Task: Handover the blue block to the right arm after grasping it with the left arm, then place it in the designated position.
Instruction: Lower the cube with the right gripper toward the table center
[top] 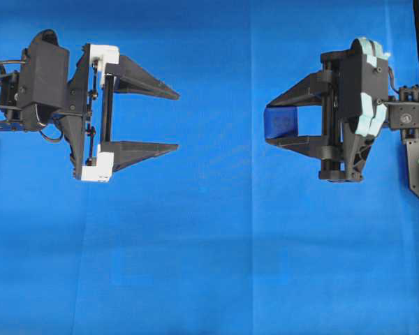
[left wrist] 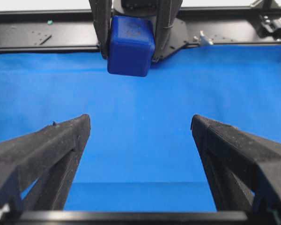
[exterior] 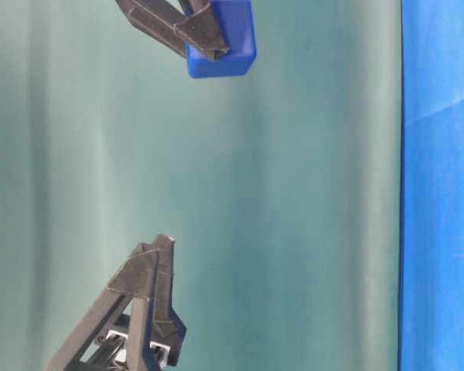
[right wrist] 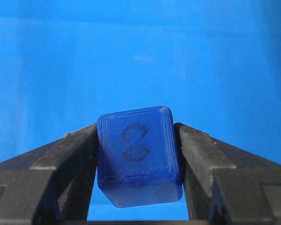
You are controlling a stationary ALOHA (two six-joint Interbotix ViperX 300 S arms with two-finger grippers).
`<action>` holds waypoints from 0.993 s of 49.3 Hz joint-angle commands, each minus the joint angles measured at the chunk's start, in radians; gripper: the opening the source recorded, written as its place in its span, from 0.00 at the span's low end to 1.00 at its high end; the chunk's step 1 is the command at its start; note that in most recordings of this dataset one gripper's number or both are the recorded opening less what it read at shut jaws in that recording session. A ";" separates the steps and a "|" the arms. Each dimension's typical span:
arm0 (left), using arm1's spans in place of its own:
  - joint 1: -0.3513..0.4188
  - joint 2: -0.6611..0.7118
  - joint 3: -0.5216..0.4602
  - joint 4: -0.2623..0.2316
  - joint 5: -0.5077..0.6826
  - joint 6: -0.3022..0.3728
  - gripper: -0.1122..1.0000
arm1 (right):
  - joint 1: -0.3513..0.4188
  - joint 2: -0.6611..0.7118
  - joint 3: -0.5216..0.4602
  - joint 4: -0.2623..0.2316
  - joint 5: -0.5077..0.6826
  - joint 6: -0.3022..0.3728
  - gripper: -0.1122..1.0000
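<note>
blue block (right wrist: 139,157): clamped between the two fingertips of the right gripper (top: 283,123), on the right of the overhead view and held up off the blue cloth (top: 209,265); the table-level view shows it hanging in the air, touching nothing but the fingers.
right gripper fingers: closed onto opposite side faces of the block, so the face with the faint embossed mark is turned toward the right wrist camera.
why held so: the block sits out at the fingertips, probably because the handover left only that end free to take; i judge the pass done and the placing not yet done.
left gripper (top: 177,119): fingers spread wide with nothing between them, well apart from the block on the left side; it looks parked out of the way so the right arm has room.
designated position: no outline or marker shows on the cloth, so i cannot tell where it lies or how near the block is to it.
hidden or cut off: in the table-level view both grippers are cropped at the frame edges and only the fingers show; the left wrist view cuts the right arm off above the block; the embossed mark is too faint to read for certain.
</note>
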 commanded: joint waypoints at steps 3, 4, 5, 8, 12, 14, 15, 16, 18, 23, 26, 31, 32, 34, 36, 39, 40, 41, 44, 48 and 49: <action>0.002 -0.018 -0.020 0.002 -0.011 0.002 0.94 | 0.002 -0.012 -0.015 0.003 0.000 0.002 0.48; 0.002 -0.018 -0.021 0.002 -0.011 0.002 0.94 | 0.002 -0.012 -0.015 0.003 0.002 0.002 0.48; 0.002 -0.018 -0.020 0.002 -0.011 0.002 0.94 | 0.002 -0.012 -0.017 0.003 0.003 0.002 0.48; 0.002 -0.018 -0.020 0.002 -0.011 0.002 0.94 | 0.002 -0.012 -0.017 0.003 0.008 0.002 0.48; 0.002 -0.018 -0.018 0.002 -0.011 0.002 0.94 | 0.002 -0.012 -0.017 0.003 0.011 0.002 0.48; 0.002 -0.018 -0.018 0.002 -0.009 0.002 0.94 | 0.002 -0.012 -0.017 0.002 0.011 0.002 0.48; 0.002 -0.018 -0.018 0.002 -0.009 0.002 0.94 | 0.002 -0.012 -0.017 0.003 0.011 0.002 0.48; 0.002 -0.018 -0.018 0.002 -0.009 0.002 0.94 | 0.002 -0.012 -0.017 0.003 0.011 0.002 0.48; 0.002 -0.018 -0.018 0.002 -0.009 0.002 0.94 | 0.002 -0.012 -0.017 0.003 0.012 0.002 0.48; 0.002 -0.020 -0.017 0.002 -0.009 0.002 0.94 | 0.002 -0.012 -0.017 0.003 0.014 0.003 0.48; 0.002 -0.020 -0.017 0.002 -0.009 0.002 0.94 | 0.002 -0.012 -0.015 0.003 0.014 0.003 0.48; 0.002 -0.020 -0.018 0.002 -0.009 0.000 0.94 | 0.000 -0.009 -0.012 0.003 0.011 0.003 0.48; 0.002 -0.020 -0.018 0.002 -0.009 0.000 0.94 | 0.002 -0.008 -0.012 0.003 0.009 0.003 0.48; 0.002 -0.020 -0.018 0.002 -0.009 0.000 0.94 | 0.002 -0.003 -0.011 0.003 0.009 0.003 0.48; 0.002 -0.020 -0.018 0.002 -0.009 0.000 0.94 | 0.002 0.011 -0.008 0.003 0.002 0.003 0.48; 0.002 -0.020 -0.018 0.002 -0.009 0.002 0.94 | 0.002 0.037 -0.003 0.003 -0.012 0.003 0.48; 0.000 -0.020 -0.018 0.002 -0.009 0.002 0.94 | 0.002 0.044 -0.002 0.003 -0.018 0.003 0.48; 0.002 -0.020 -0.018 0.002 -0.009 0.002 0.94 | 0.002 0.054 0.000 0.003 -0.026 0.005 0.48; 0.002 -0.018 -0.018 0.002 -0.009 0.002 0.94 | 0.000 0.086 0.002 0.003 -0.051 0.006 0.48; 0.002 -0.020 -0.018 0.002 -0.011 0.002 0.94 | -0.005 0.130 0.000 0.003 -0.081 0.012 0.48; 0.002 -0.018 -0.018 0.002 -0.009 0.002 0.94 | -0.006 0.143 -0.002 0.003 -0.089 0.015 0.48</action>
